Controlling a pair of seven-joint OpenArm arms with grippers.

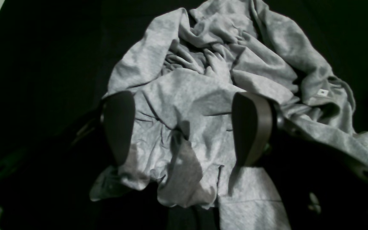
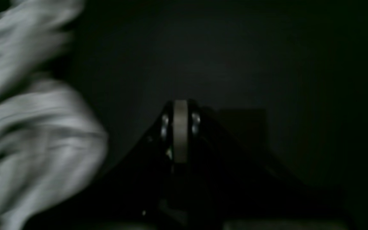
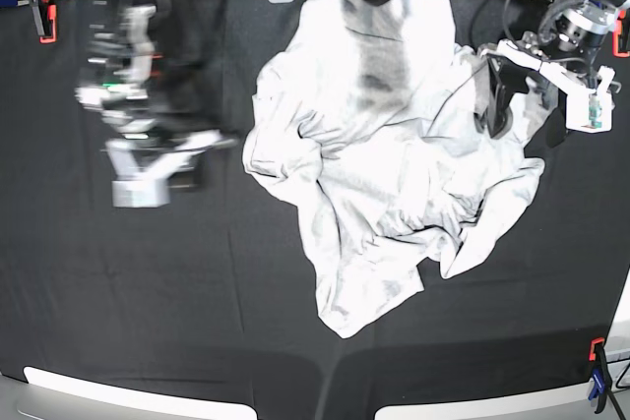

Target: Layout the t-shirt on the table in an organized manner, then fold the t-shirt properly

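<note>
two dark pads of your left claw [image 1: 184,127] stand across the middle of the left wrist view, spread wide with crumpled grey cloth showing between them; you can't tell from here whether the pads touch the cloth or hang just above it. that cloth is the t-shirt [image 1: 203,95], bunched and twisted, its lower part cut off by the frame at 6 o'clock. a small white tag [image 1: 323,92] sits at about 3 o'clock near the neck opening, too small for you to read anything on it.

your right claw [image 2: 180,127] shows in its own view as two fingers pressed together, closed on nothing, over bare black cloth. the shirt is only a smeared pale blur at 9 o'clock there, well apart from the claw.

from the base view, the t-shirt [image 3: 384,164] lies in a rumpled heap on the black tabletop [image 3: 148,292], spreading from centre toward 1 o'clock. faint dark marks show through the fabric near 12 o'clock, but you cannot read them as letters. the right arm at 10 o'clock is motion-blurred and hard to make out. a dark cable hangs over the shirt's top edge at 12 o'clock. red clamps [image 3: 43,9] grip the tabletop's edges, one at 10 o'clock and one at 5 o'clock.
</note>
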